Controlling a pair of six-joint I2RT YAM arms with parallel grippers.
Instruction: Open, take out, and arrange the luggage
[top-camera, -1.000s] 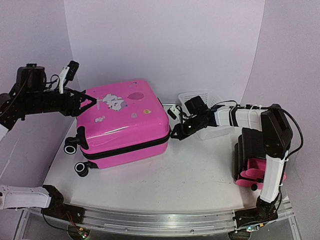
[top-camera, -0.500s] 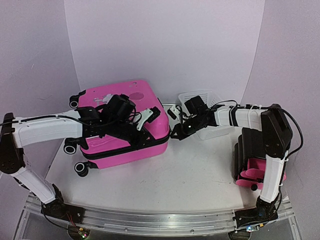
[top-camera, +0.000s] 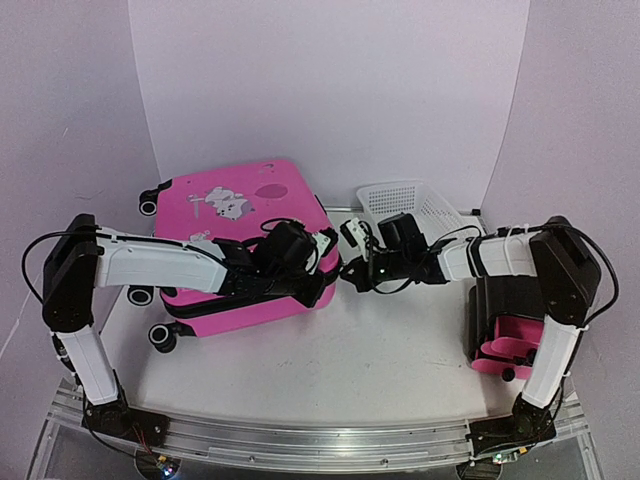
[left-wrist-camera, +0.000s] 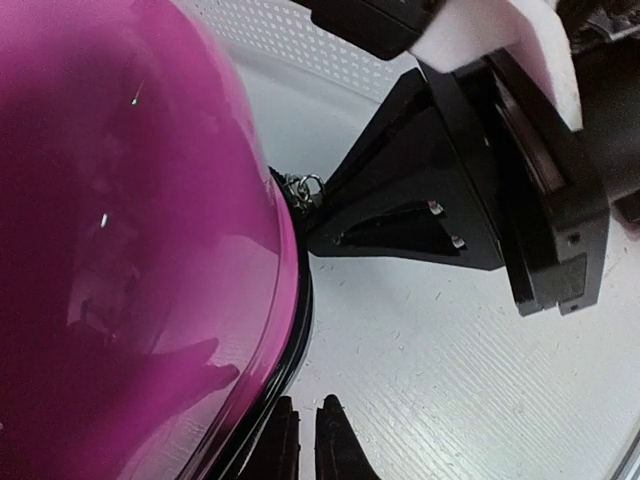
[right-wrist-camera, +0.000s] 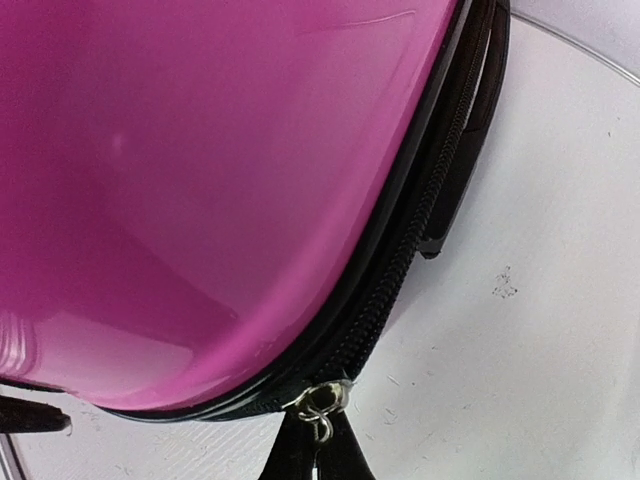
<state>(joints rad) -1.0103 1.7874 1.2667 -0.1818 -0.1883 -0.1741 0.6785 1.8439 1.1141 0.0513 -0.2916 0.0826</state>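
Observation:
The hot-pink luggage (top-camera: 240, 230) lies flat at the table's left, stickers on its lid, wheels to the left. Its black zipper band (right-wrist-camera: 420, 230) runs round the corner. My right gripper (top-camera: 348, 276) is at the case's right front corner, shut on the metal zipper pull (right-wrist-camera: 327, 403); in the right wrist view the gripper (right-wrist-camera: 320, 445) meets just below the ring. My left arm reaches across the lid, and my left gripper (top-camera: 318, 286) hangs at the same corner. In the left wrist view that gripper (left-wrist-camera: 305, 410) is almost shut beside the band, with nothing between its fingers.
A white mesh basket (top-camera: 408, 203) stands behind the right gripper. A small black cabinet with pink drawers (top-camera: 505, 325) stands at the right, by the right arm. The two grippers are very close together at the case's corner.
My left arm swung from the far left over the lid to the case's right front corner, and its jaws closed. My right gripper shifted slightly nearer, still on the zipper pull.

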